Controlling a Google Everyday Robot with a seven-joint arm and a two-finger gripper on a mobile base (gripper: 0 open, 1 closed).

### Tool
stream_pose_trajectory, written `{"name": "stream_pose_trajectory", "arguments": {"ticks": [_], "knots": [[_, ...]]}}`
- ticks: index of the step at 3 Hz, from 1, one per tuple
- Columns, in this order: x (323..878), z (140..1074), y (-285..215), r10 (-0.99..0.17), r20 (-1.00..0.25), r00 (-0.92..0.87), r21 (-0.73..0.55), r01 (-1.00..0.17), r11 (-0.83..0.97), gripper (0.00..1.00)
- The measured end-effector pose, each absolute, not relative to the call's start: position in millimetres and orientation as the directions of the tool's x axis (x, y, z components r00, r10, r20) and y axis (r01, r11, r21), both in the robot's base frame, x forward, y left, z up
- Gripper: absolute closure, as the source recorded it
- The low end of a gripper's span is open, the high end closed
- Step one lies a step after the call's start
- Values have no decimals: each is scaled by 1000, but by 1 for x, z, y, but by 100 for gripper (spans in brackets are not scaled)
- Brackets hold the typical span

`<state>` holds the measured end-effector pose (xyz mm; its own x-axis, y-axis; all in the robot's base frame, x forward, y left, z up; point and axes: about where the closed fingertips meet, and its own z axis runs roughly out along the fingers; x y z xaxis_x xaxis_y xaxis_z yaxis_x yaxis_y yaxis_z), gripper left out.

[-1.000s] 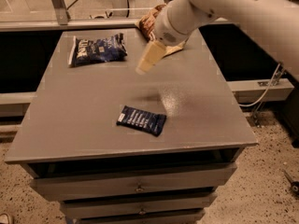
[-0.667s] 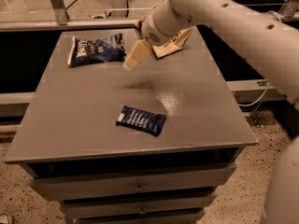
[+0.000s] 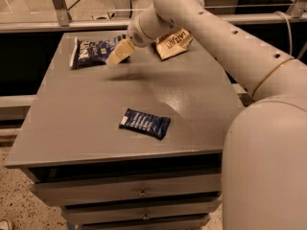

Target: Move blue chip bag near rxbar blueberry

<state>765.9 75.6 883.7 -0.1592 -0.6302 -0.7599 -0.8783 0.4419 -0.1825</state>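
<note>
The blue chip bag lies flat at the far left of the grey table, navy with white lettering. The rxbar blueberry, a small flat dark-blue wrapper, lies near the table's front middle. My gripper hangs at the end of the white arm, just over the right end of the blue chip bag. Its tan fingers point down and to the left, close to the bag's edge.
A brown-and-cream chip bag lies at the far right of the table, partly behind my arm. My white arm crosses the right side of the view. Drawers sit under the table front. A rail runs behind the table.
My gripper has moved left across the back of the table, from beside the brown-and-cream bag to the right end of the blue chip bag. The bags and bar have not moved.
</note>
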Motion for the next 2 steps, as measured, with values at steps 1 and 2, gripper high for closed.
{"name": "stream_pose_trajectory", "arguments": {"ticks": [1, 2], "knots": [[779, 872, 103, -624, -764, -163, -170, -883, 438, 15], [792, 856, 113, -636, -752, -175, -182, -872, 455, 39]]}}
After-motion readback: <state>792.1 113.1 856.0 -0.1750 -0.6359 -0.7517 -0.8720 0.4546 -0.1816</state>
